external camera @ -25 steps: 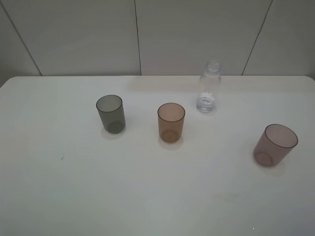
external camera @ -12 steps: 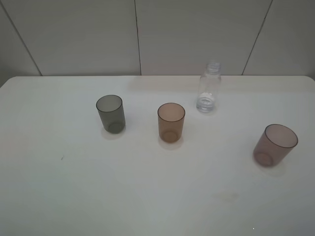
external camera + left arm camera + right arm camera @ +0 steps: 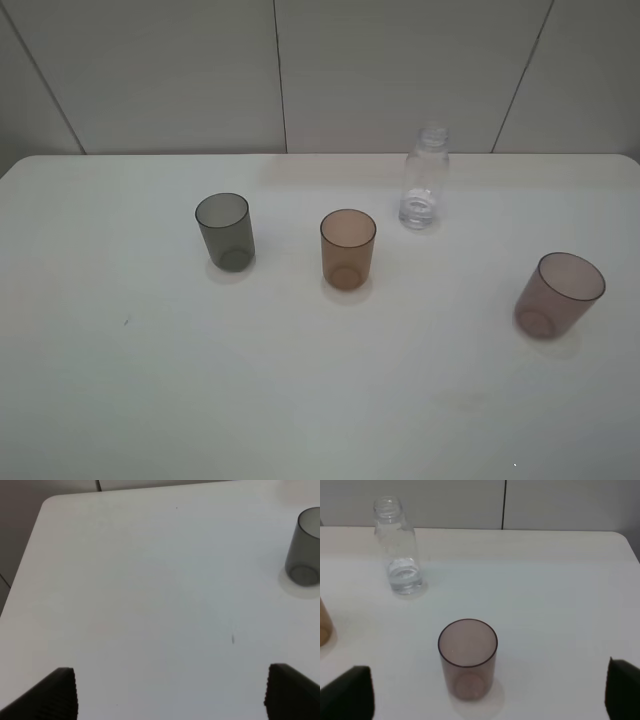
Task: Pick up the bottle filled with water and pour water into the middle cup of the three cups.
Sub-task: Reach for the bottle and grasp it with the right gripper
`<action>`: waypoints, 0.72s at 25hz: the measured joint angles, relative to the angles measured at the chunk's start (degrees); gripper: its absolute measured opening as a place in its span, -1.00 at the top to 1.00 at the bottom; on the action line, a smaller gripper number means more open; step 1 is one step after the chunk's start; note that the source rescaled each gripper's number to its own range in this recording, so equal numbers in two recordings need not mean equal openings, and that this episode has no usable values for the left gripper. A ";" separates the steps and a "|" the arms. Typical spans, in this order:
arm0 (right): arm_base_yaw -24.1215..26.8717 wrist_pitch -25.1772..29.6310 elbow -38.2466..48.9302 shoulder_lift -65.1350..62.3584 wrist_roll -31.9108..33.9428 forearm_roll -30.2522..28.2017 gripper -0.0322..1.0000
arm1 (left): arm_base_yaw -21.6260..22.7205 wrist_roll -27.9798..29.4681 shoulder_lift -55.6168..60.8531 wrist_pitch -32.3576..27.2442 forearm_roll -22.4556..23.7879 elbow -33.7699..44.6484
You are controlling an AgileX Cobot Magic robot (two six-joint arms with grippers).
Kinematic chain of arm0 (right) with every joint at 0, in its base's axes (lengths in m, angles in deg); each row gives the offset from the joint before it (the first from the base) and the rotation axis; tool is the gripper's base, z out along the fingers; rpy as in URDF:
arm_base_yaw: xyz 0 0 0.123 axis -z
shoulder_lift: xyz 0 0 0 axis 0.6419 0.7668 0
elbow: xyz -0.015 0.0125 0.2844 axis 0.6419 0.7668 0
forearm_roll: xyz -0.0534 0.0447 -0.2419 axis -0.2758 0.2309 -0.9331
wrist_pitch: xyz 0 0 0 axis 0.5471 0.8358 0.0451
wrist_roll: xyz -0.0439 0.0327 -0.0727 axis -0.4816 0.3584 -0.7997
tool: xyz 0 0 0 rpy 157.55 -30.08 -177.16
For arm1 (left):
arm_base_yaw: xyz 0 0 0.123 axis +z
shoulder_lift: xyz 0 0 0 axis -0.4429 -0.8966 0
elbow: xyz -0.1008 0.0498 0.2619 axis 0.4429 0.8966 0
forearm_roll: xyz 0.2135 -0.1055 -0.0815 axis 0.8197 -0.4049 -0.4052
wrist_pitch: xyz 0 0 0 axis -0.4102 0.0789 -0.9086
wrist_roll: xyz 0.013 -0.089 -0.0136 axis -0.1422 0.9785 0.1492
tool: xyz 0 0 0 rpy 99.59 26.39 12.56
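Nothing has shifted over the last 1 second, so you haven't started: the bottle (image 3: 425,190) stands untouched behind the middle cup (image 3: 348,250), slightly to its right, while the left gripper (image 3: 177,694) and right gripper (image 3: 487,690) gape wide, empty.

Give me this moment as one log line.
stage: pre-grasp | bottle: upright, uncapped, untouched | amber cup: upright | left pincer: open, holding nothing | right pincer: open, holding nothing
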 joint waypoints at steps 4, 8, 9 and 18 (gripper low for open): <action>0.00 0.00 0.00 1.96 0.00 0.00 -1.00 | 0.00 0.00 0.00 0.00 0.00 0.00; 0.00 -0.13 -0.60 11.88 0.00 0.42 -1.00 | 0.00 0.00 0.00 0.00 0.00 0.00; 0.00 -0.51 -1.31 14.74 0.00 0.87 -1.00 | 0.00 0.00 0.00 0.00 0.00 0.00; -3.38 -13.66 -11.74 43.67 0.00 7.25 -1.00 | 0.00 0.00 0.00 0.00 0.00 0.00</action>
